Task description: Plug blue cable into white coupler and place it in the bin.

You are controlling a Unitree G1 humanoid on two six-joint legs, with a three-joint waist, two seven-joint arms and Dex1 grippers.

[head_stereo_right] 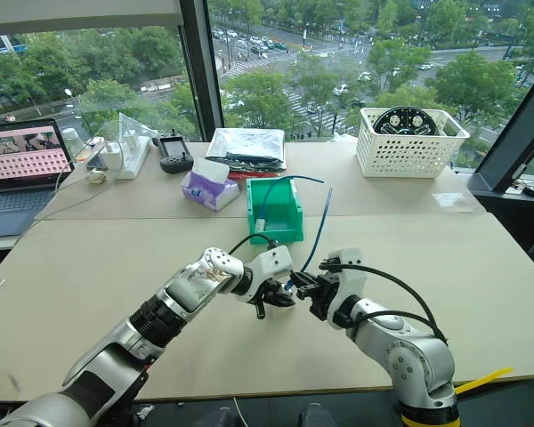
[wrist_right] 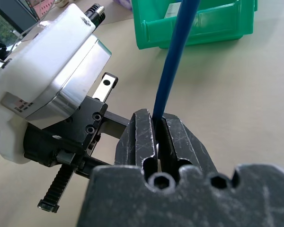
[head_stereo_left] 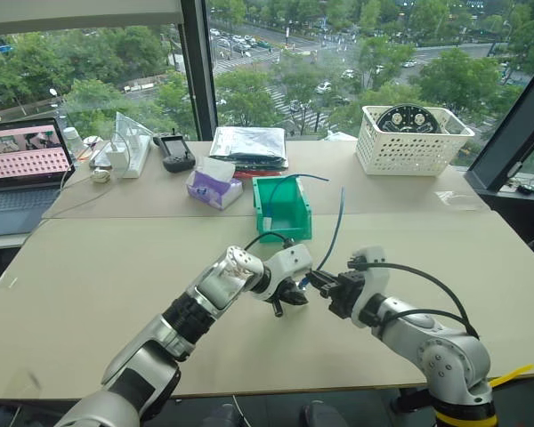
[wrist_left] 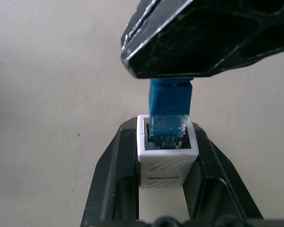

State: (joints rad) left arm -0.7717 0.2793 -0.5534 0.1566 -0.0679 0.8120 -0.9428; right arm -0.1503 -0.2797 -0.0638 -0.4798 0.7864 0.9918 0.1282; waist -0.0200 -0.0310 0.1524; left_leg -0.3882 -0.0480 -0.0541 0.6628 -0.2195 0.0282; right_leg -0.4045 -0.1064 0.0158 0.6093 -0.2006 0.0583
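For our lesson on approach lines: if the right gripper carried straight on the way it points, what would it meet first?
Most likely the white coupler, held in the left gripper. The right gripper pinches the blue cable, whose plug already sits at the coupler's socket. Depth is uncertain.

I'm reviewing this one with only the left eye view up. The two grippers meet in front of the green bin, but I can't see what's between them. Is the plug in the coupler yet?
Observer: In the left wrist view the clear plug of the blue cable sits in the socket mouth of the white coupler; I can't tell whether it is fully home.
Operator: Who holds the coupler?
Observer: The left gripper, one black finger on each side of it.
Operator: And the cable?
Observer: The right wrist view shows the right gripper shut on it, the cable rising out between the fingers toward the bin.
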